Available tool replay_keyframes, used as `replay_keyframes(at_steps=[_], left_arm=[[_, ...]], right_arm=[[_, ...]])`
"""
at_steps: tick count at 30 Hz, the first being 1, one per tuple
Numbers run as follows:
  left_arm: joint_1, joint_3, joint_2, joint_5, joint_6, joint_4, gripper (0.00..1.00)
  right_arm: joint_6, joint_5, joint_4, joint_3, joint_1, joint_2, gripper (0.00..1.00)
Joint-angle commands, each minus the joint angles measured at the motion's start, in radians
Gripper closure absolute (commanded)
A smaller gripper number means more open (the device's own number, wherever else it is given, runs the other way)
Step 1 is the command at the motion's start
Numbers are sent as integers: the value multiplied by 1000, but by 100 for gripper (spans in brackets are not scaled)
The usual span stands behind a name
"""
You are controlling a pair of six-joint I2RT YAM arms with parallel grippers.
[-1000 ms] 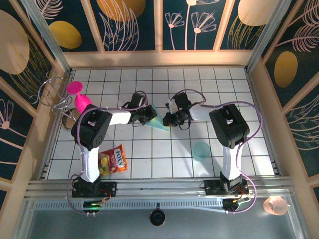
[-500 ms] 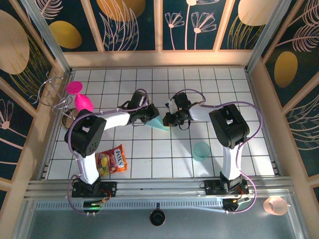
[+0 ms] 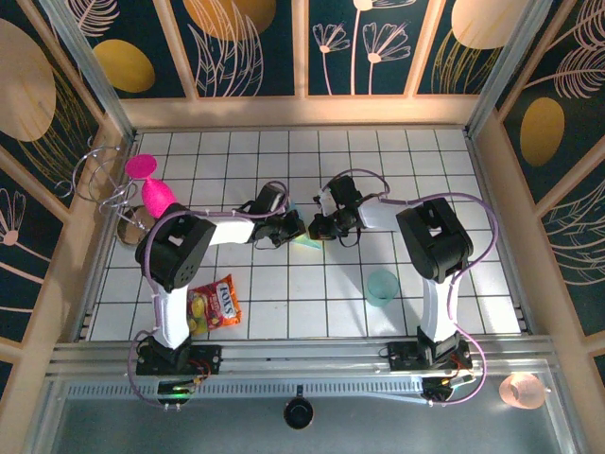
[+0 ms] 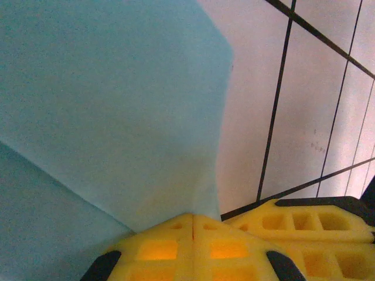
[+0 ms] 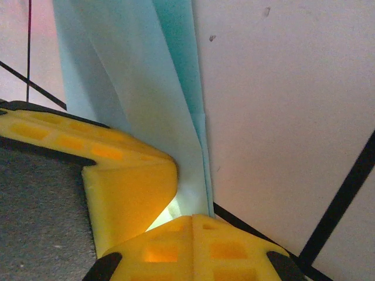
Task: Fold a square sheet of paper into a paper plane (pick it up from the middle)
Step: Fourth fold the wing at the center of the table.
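Observation:
The light-blue paper (image 3: 308, 244) lies folded mid-table, mostly covered by the two grippers meeting over it. My left gripper (image 3: 291, 230) is shut, and the creased sheet (image 4: 105, 105) fans out from its closed yellow tips (image 4: 193, 218). The right gripper (image 3: 319, 228) is also shut, with a narrow folded strip of the paper (image 5: 135, 76) running into its tips (image 5: 193, 216). The two grippers nearly touch. The right one's fingers (image 4: 310, 222) show in the left wrist view, and the left one's fingers (image 5: 129, 181) in the right wrist view.
A translucent teal cup (image 3: 382, 286) stands near the right arm. A red-and-yellow candy bag (image 3: 215, 305) lies by the left arm's base. A pink goblet (image 3: 151, 187) and a wire stand (image 3: 99, 178) sit at the left wall.
My left gripper has slid right and toward me over the paper, covering most of the blue triangle. The right gripper has stayed put.

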Motion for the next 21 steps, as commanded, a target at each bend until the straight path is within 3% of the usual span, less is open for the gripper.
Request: replay_keyframes(at_steps=[1, 12, 21], left_arm=[[1, 21, 33, -37, -13, -49, 96], [70, 70, 35, -100, 58, -136, 95], [182, 127, 85, -99, 126, -168, 95]], right_arm=[[-16, 135, -122, -17, 23, 66, 95], [-36, 263, -197, -32, 24, 90, 96], [-30, 278, -200, -31, 24, 94, 96]])
